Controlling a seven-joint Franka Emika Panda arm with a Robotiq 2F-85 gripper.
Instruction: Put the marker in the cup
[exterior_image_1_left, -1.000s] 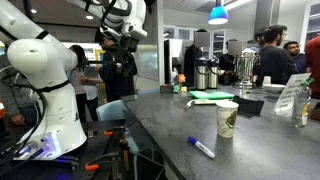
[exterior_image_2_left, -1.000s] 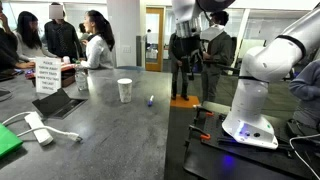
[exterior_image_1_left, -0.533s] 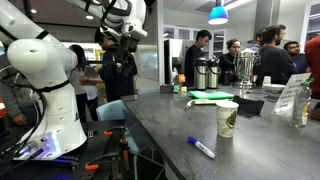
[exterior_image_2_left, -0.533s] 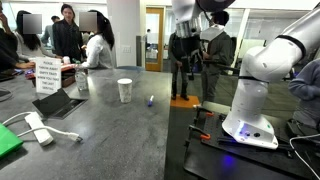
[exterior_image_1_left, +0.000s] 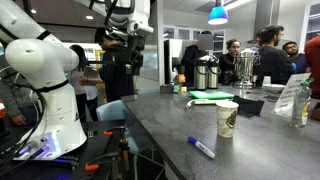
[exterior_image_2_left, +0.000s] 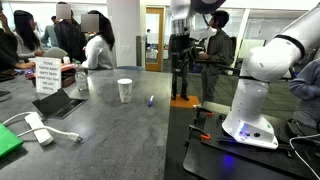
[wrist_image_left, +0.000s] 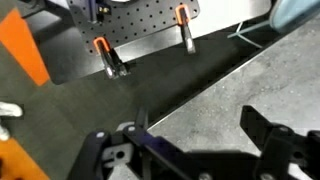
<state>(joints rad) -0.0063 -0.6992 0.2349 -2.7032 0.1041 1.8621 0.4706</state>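
Observation:
The marker, white with blue ends, lies flat on the dark grey table near its front edge; it also shows in an exterior view. The cup, a white paper cup with a dark logo, stands upright a little behind the marker, and also shows in an exterior view. My gripper hangs high above the table's end, far from both; it shows too in an exterior view. In the wrist view the fingers are spread apart and empty over the table's edge.
Steel coffee urns and green papers are at the table's far end. A sign, a tablet and a white cable block lie on the table. Several people stand around. The robot base stands beside the table.
The arm's wrist has shifted slightly, with the gripper a little farther along. People in the background have moved. Marker and cup have not moved.

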